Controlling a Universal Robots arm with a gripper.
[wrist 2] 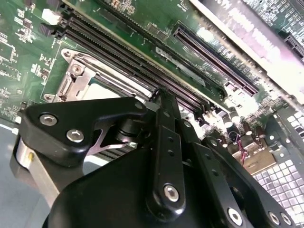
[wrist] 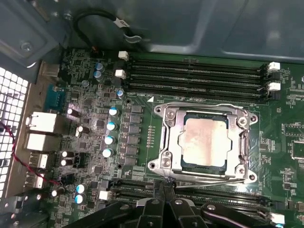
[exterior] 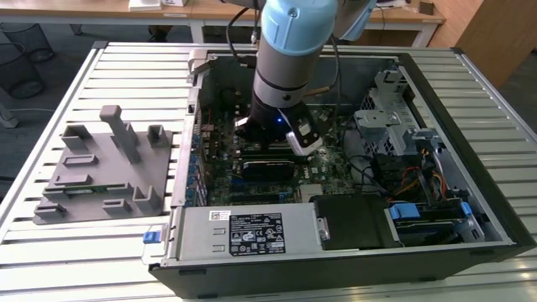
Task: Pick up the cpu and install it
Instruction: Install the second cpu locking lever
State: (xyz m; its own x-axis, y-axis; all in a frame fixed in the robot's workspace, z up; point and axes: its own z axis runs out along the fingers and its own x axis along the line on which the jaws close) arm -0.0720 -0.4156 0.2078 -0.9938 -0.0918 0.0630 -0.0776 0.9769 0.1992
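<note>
Inside the open computer case (exterior: 419, 69), the arm reaches down over the motherboard (wrist: 90, 142), with the gripper (wrist: 164, 190) hanging just beside the socket (wrist: 204, 142). The cpu (wrist: 204, 142) already sits in that socket — its silver-grey top lies flat and square inside the metal frame, and the gripper holds nothing. In the first wrist view the fingertips stand pressed together at the socket's near edge, right by the thin wire lever that runs along that side; in the second wrist view the same closed tips hover over the frame's rim.

So the pick and the placing look done, and the work appears to be at the securing stage, or at pulling clear. The frame seems down around the chip, though whether the lever is fully hooked under its catch cannot be told.

4 memory slots (wrist: 194, 76) run along the far side of the socket, empty. The grey parts tray (exterior: 100, 170) stands outside the case, on the exterior view's left.
</note>
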